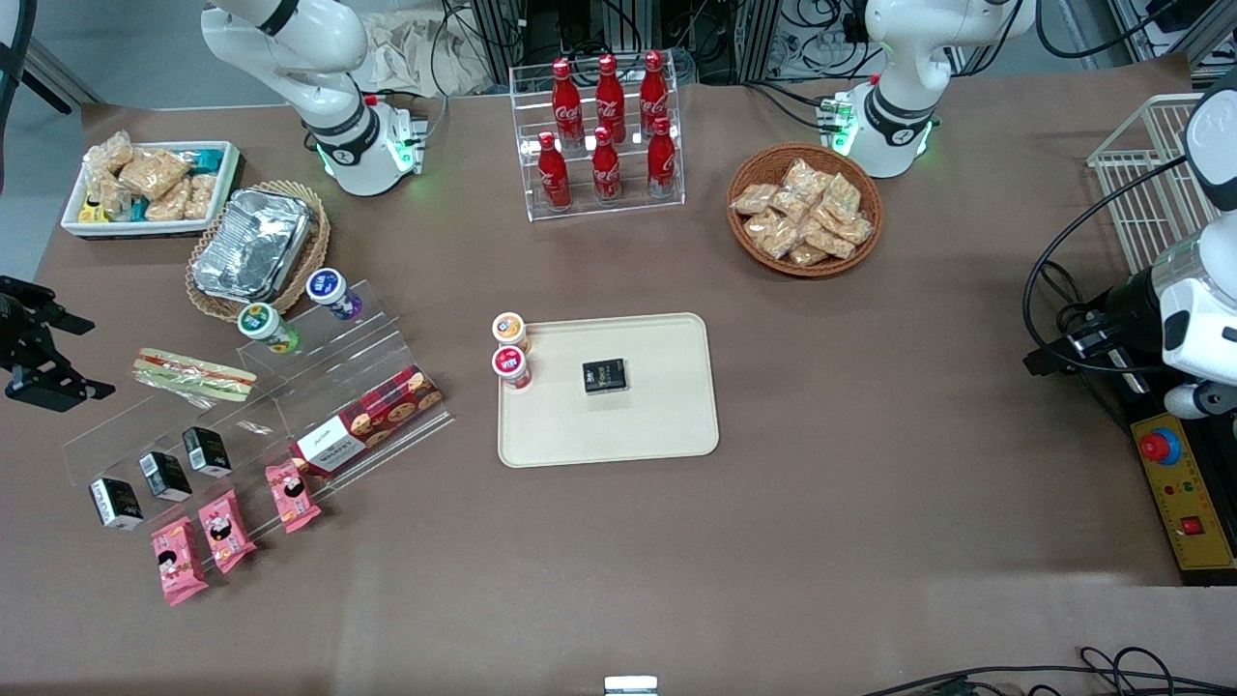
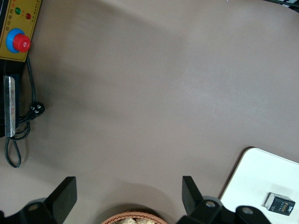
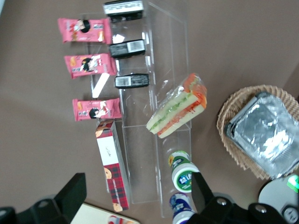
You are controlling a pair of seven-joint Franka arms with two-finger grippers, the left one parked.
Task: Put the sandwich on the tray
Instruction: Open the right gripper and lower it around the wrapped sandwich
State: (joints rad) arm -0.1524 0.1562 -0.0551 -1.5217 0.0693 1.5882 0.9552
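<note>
Sandwich (image 1: 193,375) first: in the front view we find it lying on the upper step of the clear acrylic rack (image 1: 290,406), close beside the claw (image 1: 43,353), which hangs at the working arm's end of the table, above the brown cloth and just outside the rack's edge. We see the claw clear of the sandwich and carrying nothing, though at this edge of the view its dark fingers are poorly shown and we judge them spread apart only with some caution. The tray (image 1: 667,425) lies well away from the claw toward the middle of the table, with a small black box (image 1: 605,376) resting on it and two capped cups (image 1: 509,349) at its rim. A foil container (image 1: 253,244) in a wicker basket sits near the claw, farther from the front camera than the sandwich.

In the right wrist view we look down past the claw's two dark fingers (image 3: 70,193), which stand wide apart with nothing between them. The sandwich (image 3: 180,111) lies below, wrapped, its green, red and orange filling edge turned up toward us. Three pink snack packets (image 3: 88,65) lie on the rack's lowest step, jutting over its edge, and a red plaid biscuit box (image 3: 112,163) lies along the rack.

In the left wrist view we see only a corner of the tray (image 2: 252,172) with the black box (image 2: 280,203).
</note>
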